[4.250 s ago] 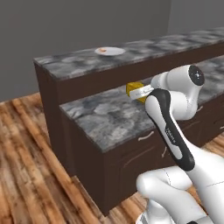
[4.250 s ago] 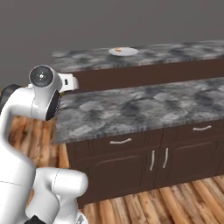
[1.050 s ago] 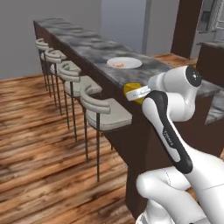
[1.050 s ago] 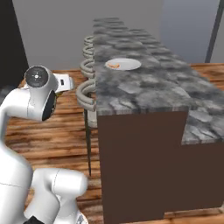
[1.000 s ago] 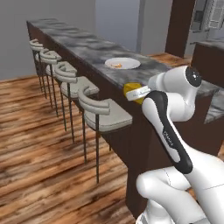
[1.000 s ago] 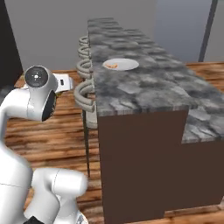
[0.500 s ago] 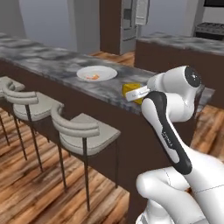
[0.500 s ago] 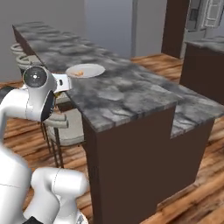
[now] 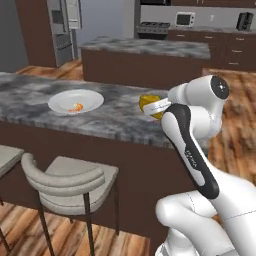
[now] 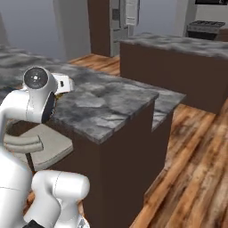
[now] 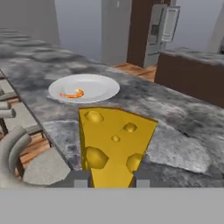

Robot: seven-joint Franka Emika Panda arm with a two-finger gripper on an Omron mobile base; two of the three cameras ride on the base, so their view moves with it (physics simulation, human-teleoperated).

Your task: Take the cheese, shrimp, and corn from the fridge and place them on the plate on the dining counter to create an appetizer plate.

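The tiny orange-pink shrimp [image 11: 72,94] already lies on the plain white round plate [image 11: 103,89] on the marbled worktop [image 11: 183,127], the claw [image 11: 111,178] grips the holed yellow cheese wedge [image 11: 113,142] short of it, and the corn is seemingly still to fetch.

Cheese [image 11: 111,146]: yellow-orange w/ darker round holes, orange along top edge. Plate [image 9: 92,98], just beyond the cheese: plain white. Shrimp [image 9: 76,107] on plate: orange-pink. Dining counter [image 9: 120,120] under plate: grey & white marbled top, dark brown base. Stool [image 9: 70,182] below counter edge: grey cushion, dark legs. Floor [image 10: 196,156] around counter: warm brown wood planks. Fridge [image 11: 161,29] well behind plate: grey. Second counter [image 9: 145,47] beyond plate: same marbling, brown front.
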